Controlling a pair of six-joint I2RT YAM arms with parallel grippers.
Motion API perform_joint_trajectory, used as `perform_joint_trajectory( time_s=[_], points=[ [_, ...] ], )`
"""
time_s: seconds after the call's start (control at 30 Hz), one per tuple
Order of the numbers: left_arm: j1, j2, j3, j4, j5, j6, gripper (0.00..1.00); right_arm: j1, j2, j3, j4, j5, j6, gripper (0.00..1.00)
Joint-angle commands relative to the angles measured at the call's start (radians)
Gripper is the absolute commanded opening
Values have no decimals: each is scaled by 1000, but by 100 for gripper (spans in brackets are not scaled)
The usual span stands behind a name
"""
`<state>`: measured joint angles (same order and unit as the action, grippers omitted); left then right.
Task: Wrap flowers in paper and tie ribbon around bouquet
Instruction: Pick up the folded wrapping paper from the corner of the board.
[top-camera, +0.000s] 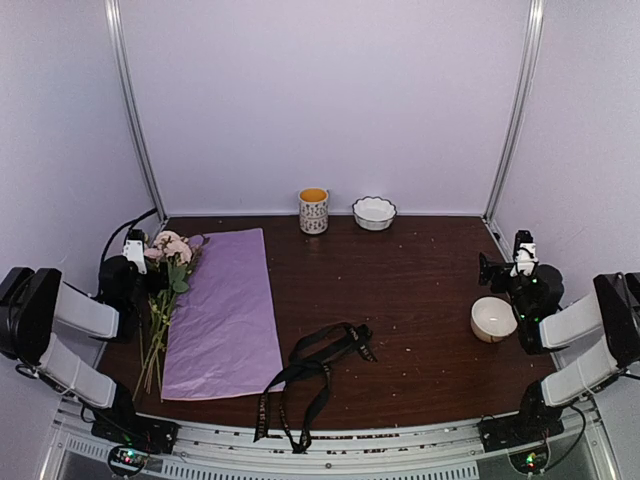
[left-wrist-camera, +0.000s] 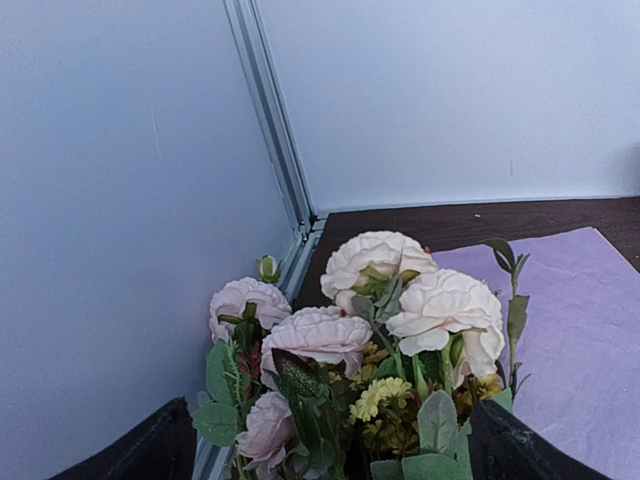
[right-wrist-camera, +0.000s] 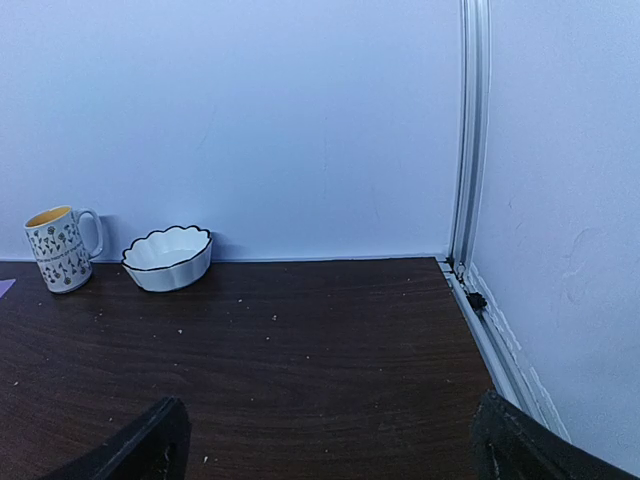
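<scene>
While the ribbon (top-camera: 308, 366) lies loose at lower centre, awaiting the tie, the paper (top-camera: 225, 320) is spread flat at left. The flowers (top-camera: 172, 250) lie along its left edge between the wide, empty jaws of the left gripper (top-camera: 138, 262). At the right edge, the right gripper (top-camera: 497, 268) gapes empty too.

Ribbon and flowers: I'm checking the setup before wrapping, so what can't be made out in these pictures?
- ribbon: lettering too small to read, top view; outside both wrist views.
- flowers: stems cut off by the bottom edge, left wrist view.
- white round object: top view only, too small to identify.
</scene>
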<state>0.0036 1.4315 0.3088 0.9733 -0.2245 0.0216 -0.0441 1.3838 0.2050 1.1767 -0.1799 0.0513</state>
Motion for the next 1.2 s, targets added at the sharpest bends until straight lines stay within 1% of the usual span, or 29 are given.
perform_joint_trajectory(
  time_s=[0.0,0.1,0.17,0.23,0.27,0.33,0.4,0.47,0.5,0.53,0.6,0.67,0.77,0.83,0.9,0.97,1.03,1.13,1.17],
  points=[
    [-1,-7,14,55,7,8,98,7,-11,14,6,5,-5,100],
    [-3,-9,15,57,0,10,98,7,-10,13,6,5,-5,100],
    [-10,-41,43,-14,-52,4,98,7,-10,13,6,5,-5,100],
    [-25,-94,160,-261,-140,-14,98,9,-10,23,-12,10,-7,100],
    [-26,-111,225,-390,-161,-20,98,11,-12,23,-17,16,-10,100],
    [-26,-144,298,-494,-170,-35,98,12,-12,15,-3,16,-7,100],
    [-38,-204,359,-603,-127,-48,98,12,-12,16,-2,16,-6,100],
    [-74,-259,425,-733,-117,-42,98,11,-24,13,0,4,-2,100],
    [-107,-282,466,-801,-127,-36,98,10,-49,18,-35,2,-1,100],
    [-143,-303,506,-881,-148,-32,97,10,-95,34,-105,9,0,100],
    [-205,-336,585,-1057,-165,-60,93,10,-201,104,-325,28,-1,100],
    [-241,-358,644,-1233,-131,-130,90,9,-295,207,-511,60,79,100],
    [-295,-373,664,-1432,-28,-203,81,14,-361,342,-703,-7,192,88],
    [-361,-367,660,-1555,-11,-244,80,43,-365,429,-822,-60,280,81],
    [-439,-358,658,-1682,6,-312,80,117,-361,504,-953,-54,301,78],
    [-491,-355,639,-1762,23,-416,80,236,-353,572,-1087,21,279,77],
    [-507,-354,572,-1816,25,-532,79,363,-328,631,-1228,102,259,77],
    [-508,-343,480,-1881,-14,-678,74,515,-264,689,-1328,140,291,75],
    [-507,-344,459,-1895,-15,-699,72,559,-242,700,-1349,147,299,74]
  ],
)
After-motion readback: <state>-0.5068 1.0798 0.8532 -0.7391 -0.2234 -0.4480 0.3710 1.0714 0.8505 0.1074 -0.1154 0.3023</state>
